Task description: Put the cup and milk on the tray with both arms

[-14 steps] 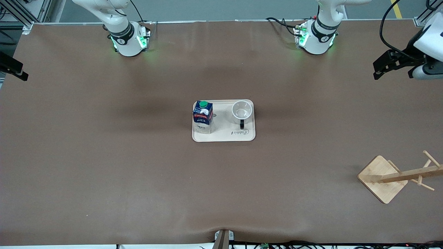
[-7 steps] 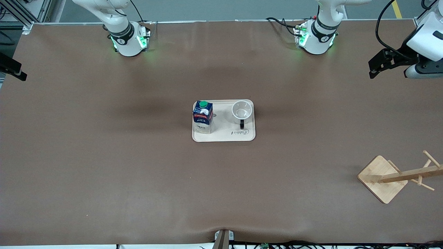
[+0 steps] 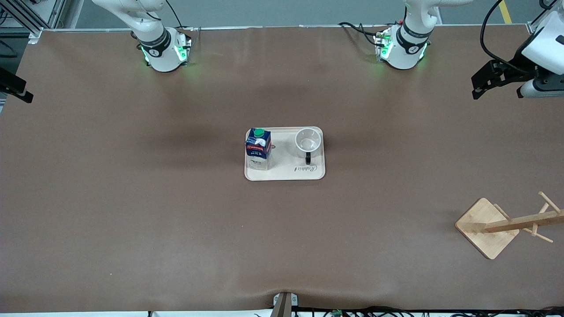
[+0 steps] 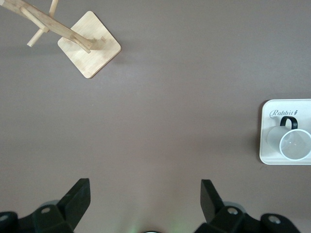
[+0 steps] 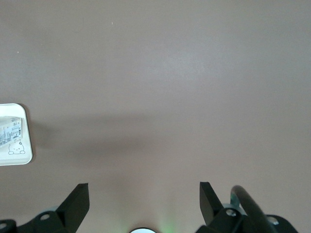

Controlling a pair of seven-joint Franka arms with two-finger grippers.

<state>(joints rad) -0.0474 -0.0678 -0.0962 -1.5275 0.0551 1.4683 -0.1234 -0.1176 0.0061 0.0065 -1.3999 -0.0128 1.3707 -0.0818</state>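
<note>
The cream tray (image 3: 284, 174) lies at the table's middle. The dark blue milk carton (image 3: 258, 147) with a green cap stands on it toward the right arm's end. The white cup (image 3: 307, 141) stands upright on it toward the left arm's end, its black handle pointing to the front camera. My left gripper (image 3: 476, 88) is open and empty, high over the table's edge at the left arm's end. My right gripper (image 3: 24, 93) is open and empty at the right arm's end. The left wrist view shows the cup (image 4: 294, 141) on the tray (image 4: 272, 156). The right wrist view shows the tray's corner (image 5: 25, 156) and the carton's pale base (image 5: 9, 128).
A wooden peg rack on a square base (image 3: 487, 226) stands near the front camera at the left arm's end; it also shows in the left wrist view (image 4: 90, 51). Both arm bases (image 3: 163, 53) (image 3: 403, 48) stand along the table's back edge.
My left gripper has shifted slightly at its end of the table. The right gripper has also shifted slightly. The cup, milk and tray have not moved.
</note>
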